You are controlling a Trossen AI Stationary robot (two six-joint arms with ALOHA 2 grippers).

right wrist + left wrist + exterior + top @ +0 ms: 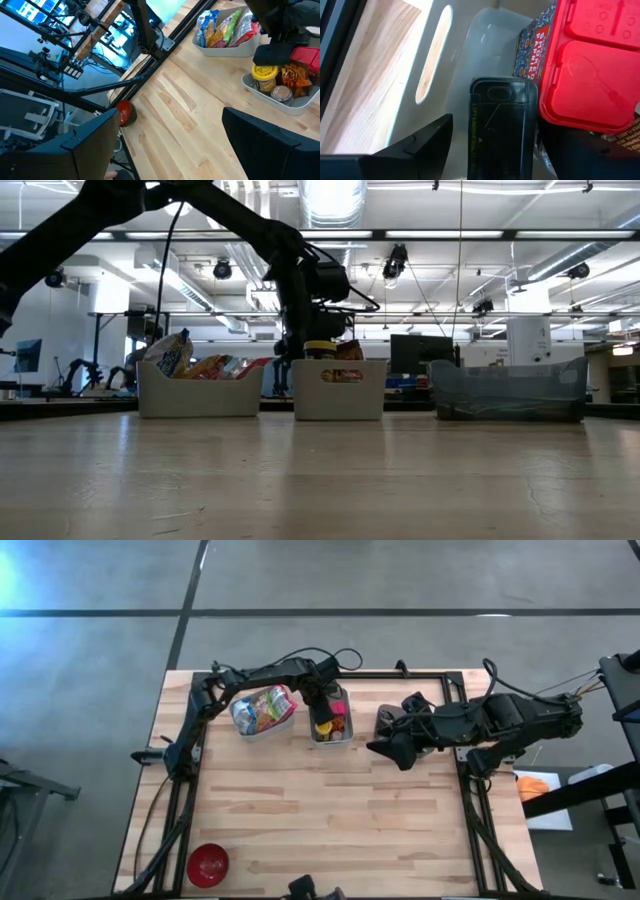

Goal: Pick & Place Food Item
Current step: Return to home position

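My left gripper point(325, 712) points down into the middle white bin point(331, 737), open. Between its fingers point(420, 147) stands a black-capped item point(502, 125), upright in the bin, with a gap showing beside the near finger. Next to it in the bin are a red-lidded box point(595, 75) and a patterned packet point(532, 45). The right wrist view shows a yellow-topped jar point(264, 72) under that gripper. My right gripper point(170, 140) hangs open above the table's right half, with nothing between its fingers.
A white bin of snack bags point(263, 712) stands left of the middle bin. A clear dark bin point(510, 390) is at the far right, under my right arm. A red bowl point(208, 865) sits at the near left corner. Bare wood fills the middle and near side.
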